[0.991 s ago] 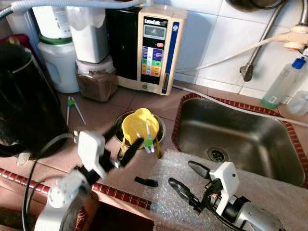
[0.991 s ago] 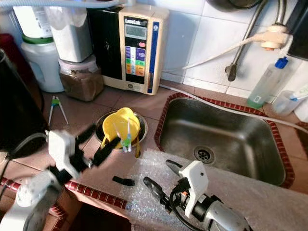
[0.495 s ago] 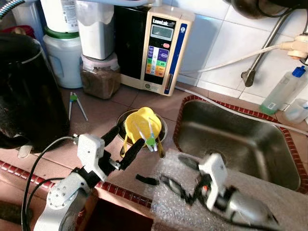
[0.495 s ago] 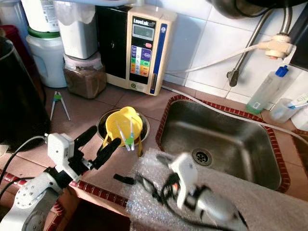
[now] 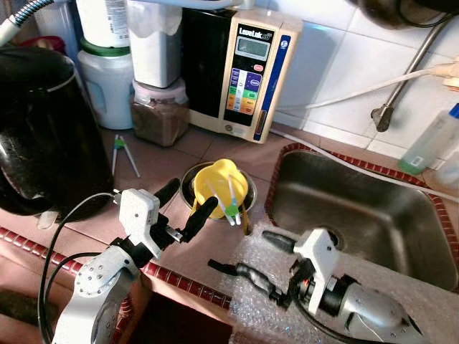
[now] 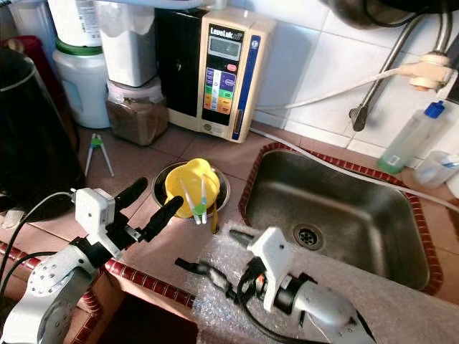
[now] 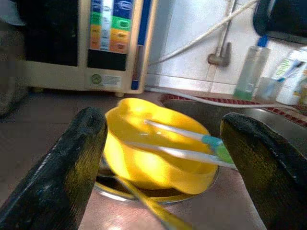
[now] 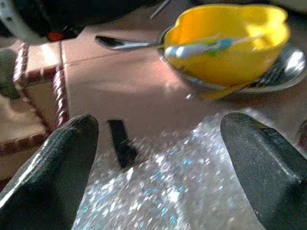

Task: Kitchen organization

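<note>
1. The tiled surface point(image 5: 179, 147) still carries everything loose, so I judge the tidying barely begun: a black pot point(image 5: 43, 136) at the robot's left, white jugs point(image 5: 107, 86) and a jar of brown powder point(image 5: 160, 115) by the wall, and a stainless sink point(image 5: 358, 215) at the right with nothing visible in it.
2. The water-ioniser box point(image 5: 244, 79) against the tiles has a display and coloured buttons. Its top label looks like "Leve…", but it is too small to read surely; no other writing is legible.
3. A sheet of bubble wrap point(image 5: 258, 287) lies on the front edge of the surface, under the right arm.
4. The yellow bowl point(image 5: 221, 188) sits in a metal dish point(image 6: 219, 188) just left of the sink, with two white utensils tipped in green point(image 5: 231, 208) leaning in it. Nothing is lifted yet.
5. The left gripper point(image 5: 188, 204) hovers just beside the bowl, fingers apart and empty, framing it in the wrist view.
6. The right gripper point(image 5: 262, 261) hangs over the bubble wrap, fingers spread and holding nothing.
7. A small black piece point(image 8: 122, 143) rests at the wrap's edge; green-hinged tongs point(image 5: 122, 152) lie near the pot.
</note>
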Controlling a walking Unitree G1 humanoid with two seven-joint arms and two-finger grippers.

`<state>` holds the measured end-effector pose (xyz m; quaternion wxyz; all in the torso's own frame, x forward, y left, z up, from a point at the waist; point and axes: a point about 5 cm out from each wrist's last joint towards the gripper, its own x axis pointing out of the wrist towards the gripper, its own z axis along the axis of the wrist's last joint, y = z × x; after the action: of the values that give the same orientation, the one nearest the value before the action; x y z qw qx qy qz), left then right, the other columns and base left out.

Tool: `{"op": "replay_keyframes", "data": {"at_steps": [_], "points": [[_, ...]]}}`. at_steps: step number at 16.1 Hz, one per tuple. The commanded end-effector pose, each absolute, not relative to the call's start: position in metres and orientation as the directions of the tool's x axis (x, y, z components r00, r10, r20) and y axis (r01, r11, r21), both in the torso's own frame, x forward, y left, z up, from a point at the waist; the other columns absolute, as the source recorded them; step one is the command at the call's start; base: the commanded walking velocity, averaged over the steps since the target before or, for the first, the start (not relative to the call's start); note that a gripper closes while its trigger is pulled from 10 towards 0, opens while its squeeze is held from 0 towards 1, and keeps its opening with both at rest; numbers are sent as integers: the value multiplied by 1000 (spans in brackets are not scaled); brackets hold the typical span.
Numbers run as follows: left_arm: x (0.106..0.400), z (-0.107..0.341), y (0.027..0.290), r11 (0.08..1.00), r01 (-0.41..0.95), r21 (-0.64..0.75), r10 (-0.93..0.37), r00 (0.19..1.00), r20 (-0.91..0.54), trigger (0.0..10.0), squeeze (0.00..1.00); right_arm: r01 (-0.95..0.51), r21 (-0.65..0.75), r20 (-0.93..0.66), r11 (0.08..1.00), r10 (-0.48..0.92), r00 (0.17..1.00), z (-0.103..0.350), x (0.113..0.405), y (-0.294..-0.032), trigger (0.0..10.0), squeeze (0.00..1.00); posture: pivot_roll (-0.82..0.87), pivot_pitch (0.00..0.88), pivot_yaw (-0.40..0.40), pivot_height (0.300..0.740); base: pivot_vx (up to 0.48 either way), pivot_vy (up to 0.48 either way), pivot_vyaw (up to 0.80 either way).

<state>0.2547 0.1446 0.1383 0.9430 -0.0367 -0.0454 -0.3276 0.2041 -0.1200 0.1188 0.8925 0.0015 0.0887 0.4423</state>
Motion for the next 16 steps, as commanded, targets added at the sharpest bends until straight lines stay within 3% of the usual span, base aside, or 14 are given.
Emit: {"op": "replay_keyframes", "data": {"at_steps": [1,8,13,16], "points": [[254,138,136,744,666,-43,-660,744,102,10000,0,-795,66,-168,604,792,587,120,204,-123,10000,0,174,0,-107,740,0,0,0],[247,145,121,688,725,-31,-720,687,102,10000,0,-798,55,-161,600,794,586,133,211,-129,10000,0,184,0,-107,740,0,0,0],[249,150,127,672,739,-43,-732,672,108,10000,0,-753,113,-192,649,757,624,120,192,-135,10000,0,150,0,-66,740,0,0,0],[252,158,119,654,755,-48,-745,654,127,10000,0,-763,148,-211,629,774,597,117,187,-132,10000,0,145,0,-74,740,0,0,0]]}}
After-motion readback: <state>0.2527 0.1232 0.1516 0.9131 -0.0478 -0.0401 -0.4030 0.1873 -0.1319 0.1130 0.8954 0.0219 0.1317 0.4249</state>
